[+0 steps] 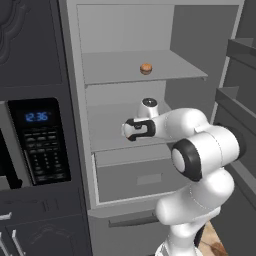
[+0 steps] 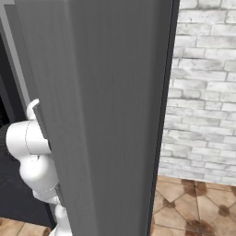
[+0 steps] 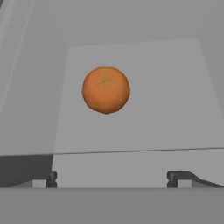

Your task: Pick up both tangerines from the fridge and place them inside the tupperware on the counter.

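orange tangerine point(image 3: 106, 89) on one fridge shelf point(image 3: 131, 127), tool point(image 3: 113, 178) fingers apart

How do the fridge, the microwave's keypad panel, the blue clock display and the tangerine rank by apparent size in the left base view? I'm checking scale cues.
1. fridge
2. microwave's keypad panel
3. blue clock display
4. tangerine, farther from the camera, so its smallness is partly distance.
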You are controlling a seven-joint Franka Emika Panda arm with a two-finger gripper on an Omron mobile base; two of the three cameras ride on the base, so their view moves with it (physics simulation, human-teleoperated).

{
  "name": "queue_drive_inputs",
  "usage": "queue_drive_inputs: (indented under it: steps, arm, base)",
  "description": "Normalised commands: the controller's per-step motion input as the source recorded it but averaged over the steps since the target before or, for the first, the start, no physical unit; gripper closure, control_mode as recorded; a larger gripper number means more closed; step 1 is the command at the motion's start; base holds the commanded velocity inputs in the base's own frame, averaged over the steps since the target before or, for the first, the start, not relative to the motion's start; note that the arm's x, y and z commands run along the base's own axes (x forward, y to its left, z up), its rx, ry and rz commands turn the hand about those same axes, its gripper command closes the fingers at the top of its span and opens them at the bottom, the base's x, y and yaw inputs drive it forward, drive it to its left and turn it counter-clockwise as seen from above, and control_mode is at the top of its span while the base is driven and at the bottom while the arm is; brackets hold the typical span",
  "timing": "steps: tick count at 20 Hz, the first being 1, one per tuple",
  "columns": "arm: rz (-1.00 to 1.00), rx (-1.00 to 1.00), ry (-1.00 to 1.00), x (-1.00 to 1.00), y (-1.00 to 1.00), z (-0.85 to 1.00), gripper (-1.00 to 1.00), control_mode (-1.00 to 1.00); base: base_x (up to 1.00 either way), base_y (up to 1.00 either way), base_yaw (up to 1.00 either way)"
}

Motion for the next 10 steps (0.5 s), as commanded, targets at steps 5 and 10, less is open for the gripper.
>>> queue_drive_inputs:
  steps: [5,10]
  arm:
    - [0.0,0.0,0.0,0.07,0.0,-0.1,-1.0,-1.0]
    - [0.0,0.0,0.0,0.1,0.01,-0.13,-1.0,-1.0]
  base:
    - [0.0,0.0,0.0]
    - [0.0,0.0,0.0]
